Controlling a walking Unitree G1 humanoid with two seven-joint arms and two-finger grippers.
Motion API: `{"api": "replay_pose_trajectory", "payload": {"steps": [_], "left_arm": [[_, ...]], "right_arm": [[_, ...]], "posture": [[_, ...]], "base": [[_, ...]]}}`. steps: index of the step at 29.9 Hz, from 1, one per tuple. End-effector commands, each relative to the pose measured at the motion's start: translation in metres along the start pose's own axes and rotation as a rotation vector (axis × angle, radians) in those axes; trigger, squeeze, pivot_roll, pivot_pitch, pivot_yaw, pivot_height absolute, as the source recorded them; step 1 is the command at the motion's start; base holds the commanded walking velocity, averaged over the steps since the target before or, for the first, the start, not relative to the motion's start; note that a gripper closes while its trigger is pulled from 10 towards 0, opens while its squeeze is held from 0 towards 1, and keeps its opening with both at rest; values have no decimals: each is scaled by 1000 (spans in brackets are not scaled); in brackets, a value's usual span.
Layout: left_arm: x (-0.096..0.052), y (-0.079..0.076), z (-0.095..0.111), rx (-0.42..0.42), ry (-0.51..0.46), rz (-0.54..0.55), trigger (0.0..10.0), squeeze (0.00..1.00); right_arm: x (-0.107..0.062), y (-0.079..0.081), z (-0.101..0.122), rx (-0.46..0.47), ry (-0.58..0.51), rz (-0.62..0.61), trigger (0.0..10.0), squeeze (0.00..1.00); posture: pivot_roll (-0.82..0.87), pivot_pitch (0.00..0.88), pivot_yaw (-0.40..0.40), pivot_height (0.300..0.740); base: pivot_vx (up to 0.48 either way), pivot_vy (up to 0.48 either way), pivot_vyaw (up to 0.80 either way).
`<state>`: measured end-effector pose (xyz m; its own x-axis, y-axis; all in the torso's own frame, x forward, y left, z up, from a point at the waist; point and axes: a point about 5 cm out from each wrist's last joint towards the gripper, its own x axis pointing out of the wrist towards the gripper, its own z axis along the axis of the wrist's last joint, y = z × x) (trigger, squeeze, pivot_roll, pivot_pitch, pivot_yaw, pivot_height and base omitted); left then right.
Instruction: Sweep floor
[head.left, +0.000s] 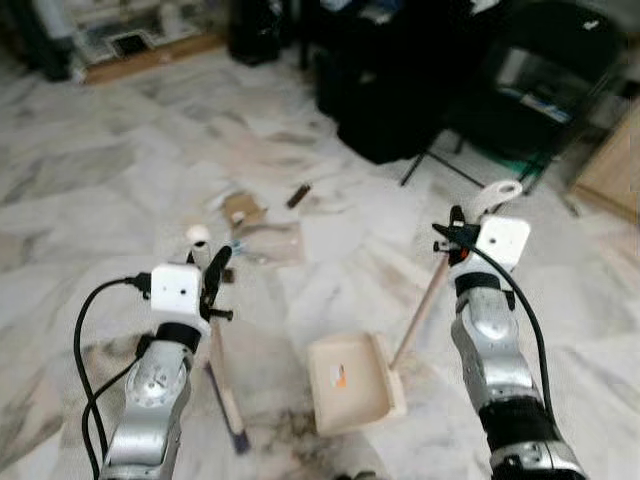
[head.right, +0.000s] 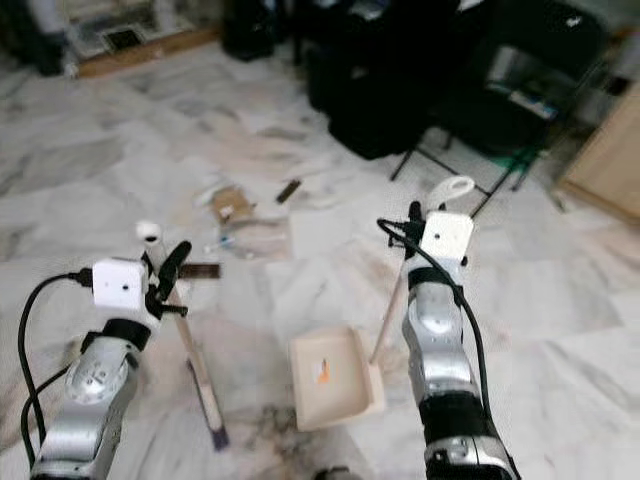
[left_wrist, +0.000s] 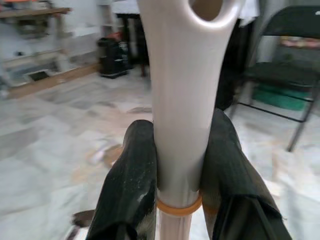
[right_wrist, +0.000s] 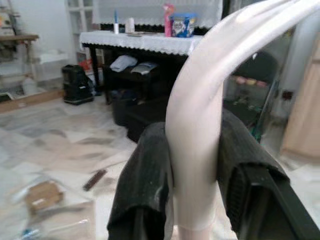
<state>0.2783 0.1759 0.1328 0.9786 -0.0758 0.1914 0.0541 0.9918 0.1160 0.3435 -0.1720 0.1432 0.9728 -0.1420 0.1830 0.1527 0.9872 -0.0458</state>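
My left gripper (head.left: 212, 272) is shut on the white handle of a broom (head.left: 222, 378), whose wooden stick slants down to the floor by my left side. In the left wrist view both black fingers (left_wrist: 131, 185) clamp the handle (left_wrist: 179, 105). My right gripper (head.left: 458, 236) is shut on the white looped handle (right_wrist: 197, 130) of a long-stick dustpan. Its cream pan (head.left: 352, 383) rests on the marble floor between my arms, with a small orange scrap inside. Litter (head.left: 262, 232) lies ahead: clear plastic wrappers, a brown cardboard piece and a dark stick (head.left: 298, 195).
A black folding chair (head.left: 530, 90) and dark bags (head.left: 385, 110) stand ahead on the right. A wooden cabinet edge (head.left: 612, 165) is at the far right. A low shelf (head.left: 130, 40) runs along the far left wall. Open marble floor lies to the left.
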Motion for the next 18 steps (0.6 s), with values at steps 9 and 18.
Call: {"api": "replay_pose_trajectory", "payload": {"steps": [9, 18], "left_arm": [[3, 0, 10, 9, -47, -15, 10000, 0], [2, -1, 10, 5, -43, -16, 10000, 0]], "right_arm": [[0, 7, 14, 29, -87, 26, 10000, 0], [1, 8, 14, 49, -82, 29, 10000, 0]], "posture": [[-37, 115, 0, 740], [-36, 124, -1, 740]], "base": [[0, 35, -347], [0, 381, 0]]}}
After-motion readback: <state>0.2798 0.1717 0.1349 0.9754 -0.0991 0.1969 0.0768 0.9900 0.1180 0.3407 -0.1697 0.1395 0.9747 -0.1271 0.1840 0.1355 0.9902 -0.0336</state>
